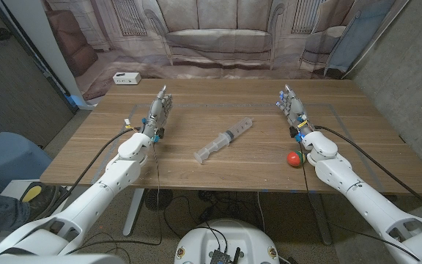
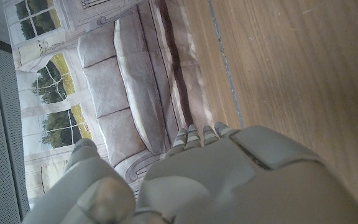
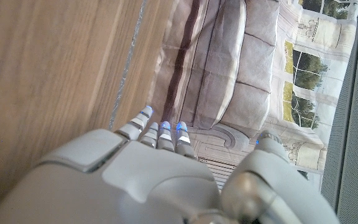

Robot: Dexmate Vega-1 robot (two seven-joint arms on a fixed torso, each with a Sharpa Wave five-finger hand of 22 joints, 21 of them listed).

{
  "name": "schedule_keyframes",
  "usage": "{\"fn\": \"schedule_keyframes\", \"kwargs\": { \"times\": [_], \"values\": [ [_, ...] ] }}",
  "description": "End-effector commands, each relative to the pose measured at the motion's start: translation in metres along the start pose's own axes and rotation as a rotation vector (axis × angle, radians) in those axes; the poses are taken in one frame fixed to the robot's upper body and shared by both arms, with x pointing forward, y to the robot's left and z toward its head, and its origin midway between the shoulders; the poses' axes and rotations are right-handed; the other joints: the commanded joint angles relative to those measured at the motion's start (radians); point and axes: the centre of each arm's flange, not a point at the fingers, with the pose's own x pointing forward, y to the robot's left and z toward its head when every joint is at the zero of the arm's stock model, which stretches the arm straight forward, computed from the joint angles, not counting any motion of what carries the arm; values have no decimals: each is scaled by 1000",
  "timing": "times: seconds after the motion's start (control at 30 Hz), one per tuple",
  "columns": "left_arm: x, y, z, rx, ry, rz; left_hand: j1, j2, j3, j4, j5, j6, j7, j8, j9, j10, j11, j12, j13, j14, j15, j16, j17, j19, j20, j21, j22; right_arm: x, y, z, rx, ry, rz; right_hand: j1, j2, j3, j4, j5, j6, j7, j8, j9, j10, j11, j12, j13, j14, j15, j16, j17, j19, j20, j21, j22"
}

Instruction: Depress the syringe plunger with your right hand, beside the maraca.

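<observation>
Looking down from the head view, I see the clear plastic syringe (image 1: 223,138) lying mid-worktop (image 1: 196,110), its long axis running from 8 o'clock to 2 o'clock, the flanged plunger end toward 8. The small round red maraca (image 1: 293,158) sits at its 4 o'clock, well apart. My right robot hand (image 1: 292,108) and left robot hand (image 1: 159,111) hold nothing, fingers extended, over the wood-grain surface.
</observation>
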Motion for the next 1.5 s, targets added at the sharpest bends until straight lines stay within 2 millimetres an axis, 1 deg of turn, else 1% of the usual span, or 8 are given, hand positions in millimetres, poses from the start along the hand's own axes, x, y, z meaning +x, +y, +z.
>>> {"fn": "schedule_keyframes", "kwargs": {
  "times": [0.03, 0.53, 0.63, 0.8, 0.9, 0.97, 1.23, 1.5],
  "values": [
    [-3, 7, 1, -14, -25, -21, 9, 1, 6, -1, 6, 2, 8, 3, 5, 3, 8, 8, 3, -5, 0, 6, 4, -9, 2, 5, 4, -10, 8, 12, -20, -61, -31, 5, 0, 6, 1, 6, -1, 7, 6, 3, -1, 7, 6, 4, -7, 1, 4, 5, 10, -7, 4, 5],
    [-16, 8, 13, 12, -49, -43, 17, 4, 5, -5, 5, 32, 11, 6, 6, 37, 8, 17, 3, 25, -3, 10, 4, 3, 7, 6, 4, -11, 13, 33, -80, -135, 30, 10, 3, 7, -4, 6, 9, 0, 9, 1, 20, 5, 11, 4, 18, -5, 11, 4, 36, -6, 10, 5],
    [-19, 8, 17, 21, -69, -41, 20, 6, 5, -7, 4, 45, 9, 8, 6, 50, 10, 20, 3, 42, -4, 13, 4, 13, 11, 8, 3, -11, 13, 35, -93, -150, 33, 12, 5, 7, -7, 6, 62, 1, 27, 2, 47, 3, 17, 4, 37, -11, 14, 3, 54, -9, 13, 5],
    [-21, 9, 22, 27, -112, -34, 31, 9, 5, -13, 2, 97, 11, 15, 6, 99, 10, 32, 3, 86, -3, 19, 4, 53, 17, 16, 3, -12, 14, 36, -105, -162, 41, 16, 6, 8, -10, 6, 71, -5, 28, 3, 64, 1, 21, 4, 56, -15, 19, 2, 76, -12, 18, 5],
    [-22, 9, 26, 31, -122, -25, 39, 12, 5, -17, 1, 125, 18, 17, 6, 127, 13, 38, 3, 113, 1, 20, 3, 88, -10, 23, 2, -13, 14, 36, -117, -160, 50, 18, 6, 8, -12, 6, 61, -3, 22, 3, 71, -1, 22, 4, 59, -16, 18, 1, 79, -11, 17, 5],
    [-22, 8, 28, 39, -128, -27, 41, 12, 5, -18, 0, 133, 20, 17, 6, 133, 16, 39, 3, 122, -1, 21, 3, 96, -14, 24, 2, -13, 15, 36, -121, -158, 57, 19, 6, 8, -13, 6, 60, -4, 21, 2, 73, -1, 22, 4, 62, -17, 19, 1, 82, -12, 18, 5],
    [-23, 12, 34, 60, -126, -38, 44, 13, 4, -20, -1, 138, 19, 13, 6, 137, 17, 37, 3, 126, -3, 17, 3, 90, 0, 18, 2, -11, 19, 39, -185, -156, 95, 25, 8, 10, -17, 6, 71, -9, 23, 2, 89, -3, 25, 4, 77, -23, 21, 0, 96, -13, 19, 5],
    [-25, 20, 42, 93, -150, -47, 47, 14, 3, -22, -3, 152, 22, 12, 6, 152, 18, 38, 3, 145, -2, 18, 3, 112, -16, 21, 2, -9, 23, 42, -224, -187, 111, 32, 12, 14, -21, 6, 70, -14, 20, 1, 95, -4, 24, 4, 90, -27, 23, -1, 108, -13, 20, 5]
  ]
}}
